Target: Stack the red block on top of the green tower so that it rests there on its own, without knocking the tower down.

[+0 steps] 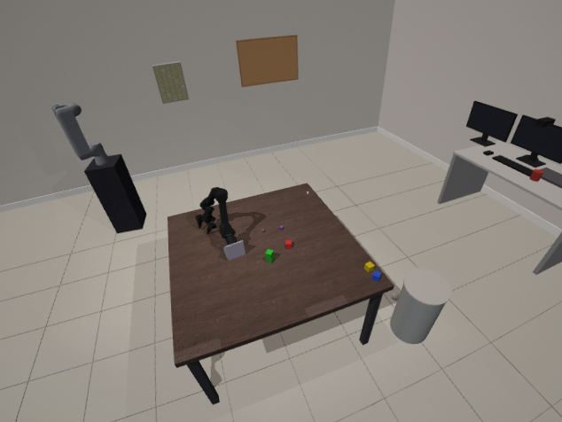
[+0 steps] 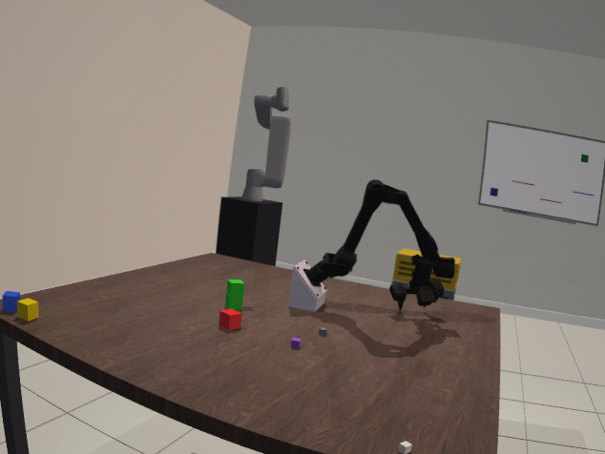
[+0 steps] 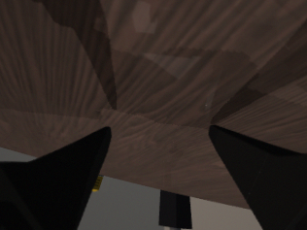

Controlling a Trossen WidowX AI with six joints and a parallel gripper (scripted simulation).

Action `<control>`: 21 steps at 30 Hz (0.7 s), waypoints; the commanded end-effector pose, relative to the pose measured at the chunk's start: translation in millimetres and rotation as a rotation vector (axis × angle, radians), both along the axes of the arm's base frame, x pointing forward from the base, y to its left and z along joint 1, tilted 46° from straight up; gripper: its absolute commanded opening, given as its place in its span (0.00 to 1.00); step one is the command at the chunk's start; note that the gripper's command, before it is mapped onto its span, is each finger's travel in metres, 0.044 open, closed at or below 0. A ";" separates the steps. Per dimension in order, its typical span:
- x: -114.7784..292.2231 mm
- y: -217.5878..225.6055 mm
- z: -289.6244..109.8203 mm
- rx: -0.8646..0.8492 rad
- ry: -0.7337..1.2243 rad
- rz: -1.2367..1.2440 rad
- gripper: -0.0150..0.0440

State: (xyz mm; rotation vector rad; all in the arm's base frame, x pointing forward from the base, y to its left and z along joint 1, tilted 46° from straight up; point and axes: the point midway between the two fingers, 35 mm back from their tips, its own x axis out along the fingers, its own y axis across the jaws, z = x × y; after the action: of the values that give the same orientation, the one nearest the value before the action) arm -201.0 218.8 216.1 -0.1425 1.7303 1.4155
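Observation:
The red block [image 1: 288, 244] [image 2: 230, 319] lies on the wooden table [image 1: 253, 300] [image 2: 342, 390], just beside the green tower [image 1: 269, 254] [image 2: 234, 294], which stands upright. My gripper [image 1: 205, 225] [image 2: 412, 299] [image 3: 160, 130] is open and empty. It hangs low over the table near its far edge, well away from both blocks. In the wrist view I see only bare table wood between the two dark fingers; neither block shows there.
A white wedge-shaped base [image 1: 234, 249] [image 2: 305, 293] carries the arm. A small purple cube [image 1: 281, 227] [image 2: 295, 342] and a small grey cube [image 1: 263, 230] [image 2: 322, 331] lie nearby. A yellow block [image 1: 369, 266] [image 2: 28, 308] and a blue block [image 1: 376, 276] [image 2: 10, 300] sit at a table corner. A grey bin [image 1: 419, 306] stands beside the table.

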 end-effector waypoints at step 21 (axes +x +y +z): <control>149.1 101.5 58.4 0.291 -0.067 -0.431 1.00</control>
State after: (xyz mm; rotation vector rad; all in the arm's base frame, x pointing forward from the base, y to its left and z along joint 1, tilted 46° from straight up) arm -71.9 311.0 271.0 0.2872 1.4204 1.3282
